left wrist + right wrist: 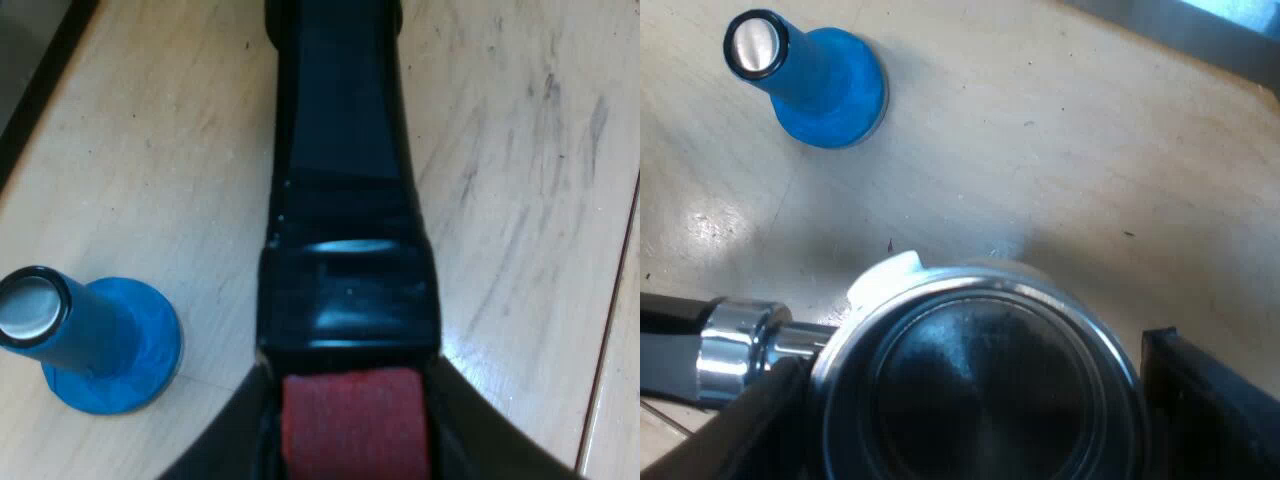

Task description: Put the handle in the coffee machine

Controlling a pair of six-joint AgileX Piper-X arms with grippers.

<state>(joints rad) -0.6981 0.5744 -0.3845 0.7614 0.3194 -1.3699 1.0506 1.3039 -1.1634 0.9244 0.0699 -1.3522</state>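
Two hands, one holder (pixel 735 350) | left hand (pixel 355 435) clamps handle (pixel 340 200) | right hand (pixel 975 405) clamps basket (pixel 980 330) | blue tamper (pixel 100 345) beside

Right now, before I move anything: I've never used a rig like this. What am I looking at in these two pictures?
You have two robot arms, and each carries a camera on its wrist that looks out past its own black fingers. In the left wrist view, the left gripper is closed on the dark handle of the metal holder, at the handle's red end. In the right wrist view, the right gripper is at the holder's round cup. A blue tamper stands upright on the wooden table, with nothing touching it.
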